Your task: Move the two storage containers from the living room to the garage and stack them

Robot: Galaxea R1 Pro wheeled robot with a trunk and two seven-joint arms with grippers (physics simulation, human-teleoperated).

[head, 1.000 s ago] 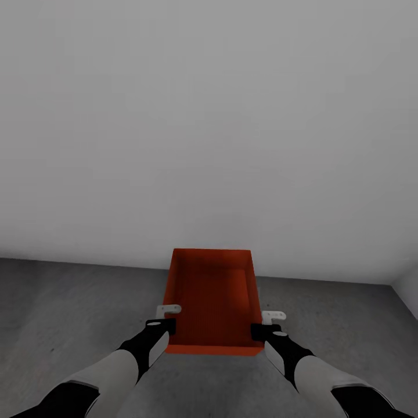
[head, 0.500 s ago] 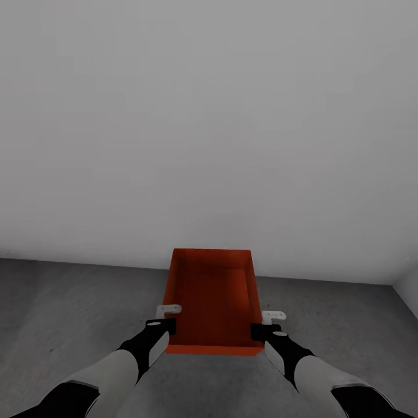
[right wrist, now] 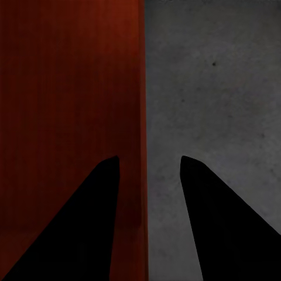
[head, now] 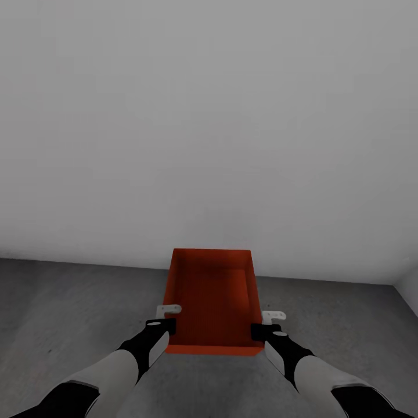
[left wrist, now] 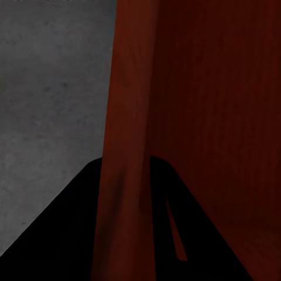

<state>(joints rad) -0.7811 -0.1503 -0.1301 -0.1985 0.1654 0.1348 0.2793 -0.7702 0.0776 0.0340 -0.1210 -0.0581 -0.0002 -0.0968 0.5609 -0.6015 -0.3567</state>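
Observation:
One orange-red storage container [head: 212, 296] sits straight ahead between my two arms, open top up, over the dark grey garage floor [head: 69, 302]. I cannot tell whether it rests on the floor or hangs above it. My left gripper [head: 172, 313] is shut on its left wall, and the left wrist view shows that wall [left wrist: 205, 117] pinched between the dark fingers [left wrist: 88, 222]. My right gripper [head: 262, 319] straddles the right wall [right wrist: 70, 88] and is open, with a strip of floor [right wrist: 216, 88] showing between the wall and the outer finger [right wrist: 222, 234].
A plain pale grey wall [head: 209, 128] rises just beyond the container. It meets the concrete at a line across the head view. A second wall starts at the far right corner [head: 406, 290]. Bare concrete lies on both sides of the arms.

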